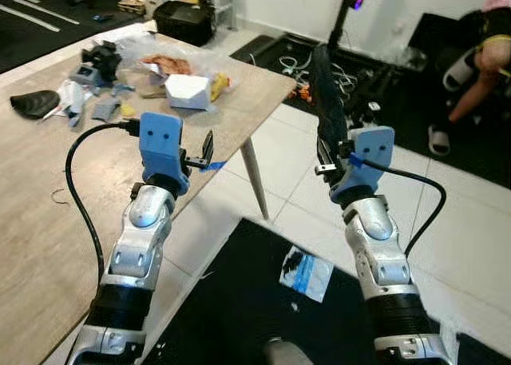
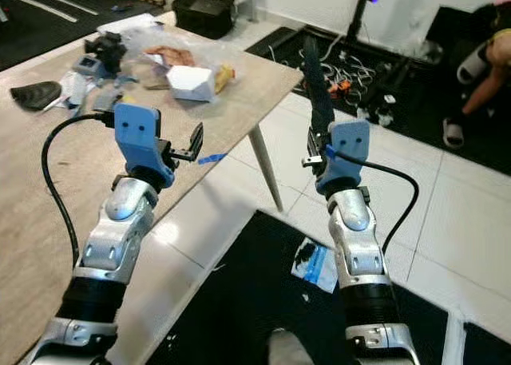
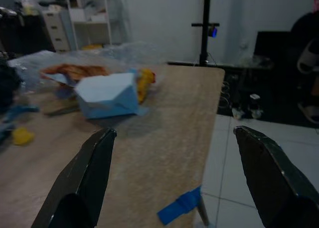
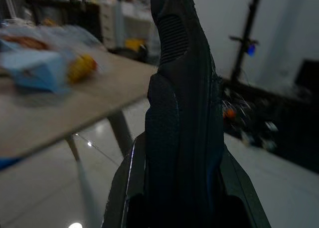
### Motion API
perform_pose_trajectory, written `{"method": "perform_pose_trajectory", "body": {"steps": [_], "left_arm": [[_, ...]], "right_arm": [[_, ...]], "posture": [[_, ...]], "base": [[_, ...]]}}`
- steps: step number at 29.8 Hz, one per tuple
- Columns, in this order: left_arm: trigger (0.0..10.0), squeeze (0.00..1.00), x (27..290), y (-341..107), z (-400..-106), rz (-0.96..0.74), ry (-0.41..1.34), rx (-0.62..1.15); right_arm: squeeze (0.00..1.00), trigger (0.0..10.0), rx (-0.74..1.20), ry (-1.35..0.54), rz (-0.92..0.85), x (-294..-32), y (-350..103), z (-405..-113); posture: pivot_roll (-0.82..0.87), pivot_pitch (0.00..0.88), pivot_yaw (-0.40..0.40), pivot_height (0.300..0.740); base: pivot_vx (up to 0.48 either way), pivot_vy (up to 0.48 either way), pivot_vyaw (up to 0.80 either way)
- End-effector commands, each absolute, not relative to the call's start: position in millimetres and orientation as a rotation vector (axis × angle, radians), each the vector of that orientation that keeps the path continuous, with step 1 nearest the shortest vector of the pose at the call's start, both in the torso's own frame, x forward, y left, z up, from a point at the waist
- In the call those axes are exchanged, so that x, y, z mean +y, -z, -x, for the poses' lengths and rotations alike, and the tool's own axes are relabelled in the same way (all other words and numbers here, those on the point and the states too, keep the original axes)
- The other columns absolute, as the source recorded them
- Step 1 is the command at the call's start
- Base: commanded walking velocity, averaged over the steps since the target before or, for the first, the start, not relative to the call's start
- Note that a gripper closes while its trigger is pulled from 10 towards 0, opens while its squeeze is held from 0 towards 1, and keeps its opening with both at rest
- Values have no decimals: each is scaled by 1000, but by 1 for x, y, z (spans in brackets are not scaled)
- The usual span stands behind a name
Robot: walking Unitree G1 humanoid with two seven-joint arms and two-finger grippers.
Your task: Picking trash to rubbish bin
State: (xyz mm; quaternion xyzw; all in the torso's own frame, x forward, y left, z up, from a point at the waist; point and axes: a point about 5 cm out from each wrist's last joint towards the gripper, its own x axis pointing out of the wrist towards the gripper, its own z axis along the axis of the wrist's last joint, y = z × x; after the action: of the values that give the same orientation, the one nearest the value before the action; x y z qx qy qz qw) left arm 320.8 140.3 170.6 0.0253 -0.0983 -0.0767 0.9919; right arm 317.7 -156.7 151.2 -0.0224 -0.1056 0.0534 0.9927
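I have one piece of trash, a long black strip (image 1: 326, 93), clamped upright in my right pincer (image 1: 334, 153) out past the bench's (image 1: 48, 229) near corner, over the floor. No bin is in sight, so I judge the drop is still ahead. A white carton (image 1: 188, 91) and wrappers (image 1: 164, 64) remain toward the bench's far edge. My left pincer (image 1: 206, 151) hangs wide and empty at the bench's edge.

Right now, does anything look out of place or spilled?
Yes. A blue-and-white wrapper lies loose on the black mat below the table. Scraps clutter the table around a white box. The right gripper clamps a long black object.
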Motion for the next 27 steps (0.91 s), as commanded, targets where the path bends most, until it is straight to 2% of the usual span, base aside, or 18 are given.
{"method": "perform_pose_trajectory", "body": {"steps": [1, 6, 27], "left_arm": [[10000, 0, 145, -164, -318, -64, 148, -166], [10000, 0, 146, -155, -310, -62, 147, -130], [10000, 0, 144, -127, -300, -52, 173, -39]], "right_arm": [[0, 10000, -227, -101, 48, -159, -154, -316], [0, 10000, -202, -85, 50, -162, -148, -307], [0, 10000, -77, -83, 31, -163, -117, -302]], "posture": [[-58, 79, 2, 740], [-71, 130, 24, 740], [-84, 130, 0, 740]], "base": [[0, 0, -800], [0, 0, -800], [0, 0, -800]]}}
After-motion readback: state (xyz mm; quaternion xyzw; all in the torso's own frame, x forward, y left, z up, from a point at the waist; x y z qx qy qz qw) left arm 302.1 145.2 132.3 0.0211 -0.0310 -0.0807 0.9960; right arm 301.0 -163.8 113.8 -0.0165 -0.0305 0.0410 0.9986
